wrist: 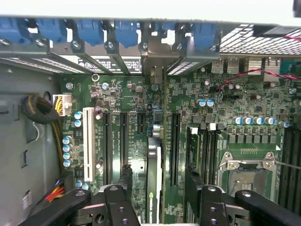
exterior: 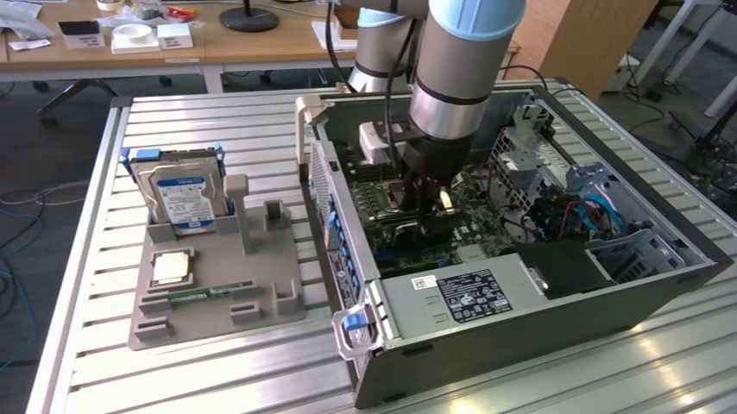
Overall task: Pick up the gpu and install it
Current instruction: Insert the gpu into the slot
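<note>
The ribbed metal surface [exterior: 207, 121] carried two large items: one open computer case [exterior: 645, 293], laid on its side so that the board faced upward, and one grey fixture tray [exterior: 207, 323] beside it on the exterior view's left. One robot arm [exterior: 455, 78] was reached straight down into the case, with its hand [exterior: 422, 217] placed low over the motherboard [wrist: 131, 94].

On the tray, parts were kept in shaped pockets so that each could be gripped from above:

- one hard drive [exterior: 185, 194] – stood upright on edge;
- one processor chip [exterior: 171, 267] – laid flat;
- one memory stick [exterior: 213, 291] – stood on its long edge.

The gpu [wrist: 153, 174] was located inside the case. In the wrist view it was seen edge-on, stood upright in a slot of the motherboard, with its metal bracket [wrist: 153, 59] lined up against the rear wall. It was therefore judged to be seated, or very nearly so.

The hand was spread fully open. Its two fingers [wrist: 124, 176] were placed one on each side of the card, with a gap visible on both sides, so nothing was gripped.

One white slot [wrist: 88, 141] and one bare processor socket [wrist: 245, 175] were also noted on the board.
</note>
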Available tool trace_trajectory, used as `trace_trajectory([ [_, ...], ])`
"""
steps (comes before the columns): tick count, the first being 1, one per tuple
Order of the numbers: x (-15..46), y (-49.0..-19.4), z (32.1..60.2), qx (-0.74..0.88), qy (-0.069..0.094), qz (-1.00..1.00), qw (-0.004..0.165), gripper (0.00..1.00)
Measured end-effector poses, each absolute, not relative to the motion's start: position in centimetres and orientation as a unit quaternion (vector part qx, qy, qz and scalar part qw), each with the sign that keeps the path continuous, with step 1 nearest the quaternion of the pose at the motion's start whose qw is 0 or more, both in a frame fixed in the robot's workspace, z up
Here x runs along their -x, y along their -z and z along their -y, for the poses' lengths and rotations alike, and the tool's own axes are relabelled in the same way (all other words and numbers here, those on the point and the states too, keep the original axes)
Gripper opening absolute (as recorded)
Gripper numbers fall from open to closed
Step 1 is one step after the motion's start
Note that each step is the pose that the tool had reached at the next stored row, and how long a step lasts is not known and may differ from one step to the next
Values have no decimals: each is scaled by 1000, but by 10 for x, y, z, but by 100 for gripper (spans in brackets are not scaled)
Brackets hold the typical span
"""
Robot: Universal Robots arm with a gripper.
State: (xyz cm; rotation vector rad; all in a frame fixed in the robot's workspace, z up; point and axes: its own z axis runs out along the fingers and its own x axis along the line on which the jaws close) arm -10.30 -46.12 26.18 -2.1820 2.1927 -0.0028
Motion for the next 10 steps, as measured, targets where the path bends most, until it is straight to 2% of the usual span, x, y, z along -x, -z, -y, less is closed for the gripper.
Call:
trace_trajectory([
  [10, 103, -288, 461, 705, 1, -709, 24, 57],
])
